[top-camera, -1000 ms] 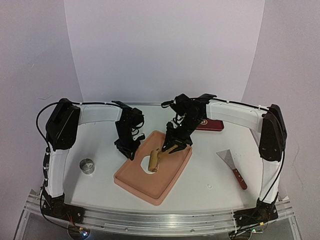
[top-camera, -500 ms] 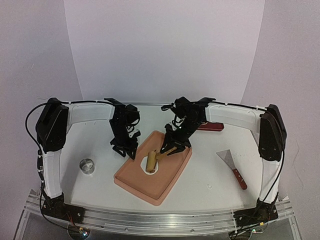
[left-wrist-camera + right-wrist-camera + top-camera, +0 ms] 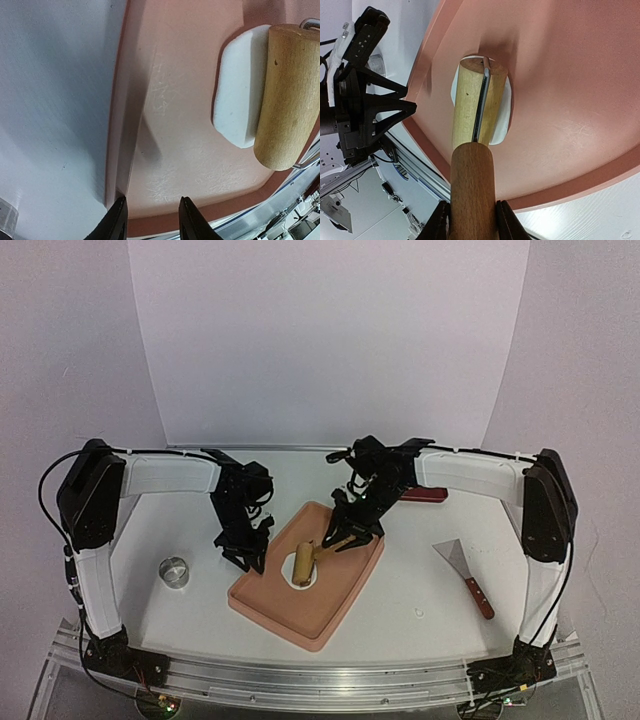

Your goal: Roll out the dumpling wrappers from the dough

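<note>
1. Dough (image 3: 235,95): flat white piece on the pink tray (image 3: 335,605), partly under the wooden roller (image 3: 302,562)
2. Right gripper (image 3: 471,220) clenched on the roller's handle; left gripper (image 3: 152,225) released, jaws apart over the tray's left rim
3. White table (image 3: 420,590): metal ring (image 3: 174,571) left, scraper (image 3: 465,575) right, red case (image 3: 420,493) behind; plain white walls
4. Versus a second ago: left arm swung left, its gripper edged off the tray corner; roller barely moved
</note>
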Controlling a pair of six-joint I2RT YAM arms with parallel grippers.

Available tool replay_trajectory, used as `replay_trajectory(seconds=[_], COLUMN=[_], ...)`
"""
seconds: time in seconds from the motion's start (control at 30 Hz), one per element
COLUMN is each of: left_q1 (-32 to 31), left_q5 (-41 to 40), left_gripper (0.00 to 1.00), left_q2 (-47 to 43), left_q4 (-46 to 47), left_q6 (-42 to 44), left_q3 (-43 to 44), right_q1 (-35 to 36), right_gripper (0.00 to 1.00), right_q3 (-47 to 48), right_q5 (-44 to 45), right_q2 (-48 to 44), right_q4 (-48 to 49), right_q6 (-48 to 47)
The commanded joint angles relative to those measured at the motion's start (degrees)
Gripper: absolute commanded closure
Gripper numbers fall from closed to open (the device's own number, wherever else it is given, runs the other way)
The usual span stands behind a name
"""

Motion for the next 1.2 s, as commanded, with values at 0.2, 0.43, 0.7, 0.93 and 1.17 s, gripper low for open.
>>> replay_trajectory(seconds=[0.2, 0.43, 0.7, 0.93, 1.17], left_q1=[-0.29, -0.43, -0.45, -0.46, -0.38], left_q5=[-7.00, -8.39, -7.97, -9.11, -10.29], left_gripper=[0.53, 0.59, 0.74, 0.88, 0.94], left_q2=[-4.20, -2.97, 0.73, 1.57, 2.10], left_q4=[-0.23, 0.57, 3.95, 4.10, 3.98], left_q6=[-1.50, -1.11, -0.27, -0.06, -0.12], left_q3=[-0.58, -2.22, -2.92, -3.23, -4.21], right_q1=[0.27, 0.29, 0.23, -1.94, -3.25], right_gripper=[1.00, 1.00, 1.00, 1.00, 1.00], right_q3=[-4.57, -4.24, -5.10, -10.48, -16.19], right_q5=[4.34, 4.20, 3.61, 2.51, 2.52], right_q2=[-0.61, -0.05, 0.32, 0.28, -1.12], right_q4=[-7.17, -7.17, -7.24, -7.22, -7.51], right_q6=[-0.61, -0.50, -1.03, -3.29, -4.60])
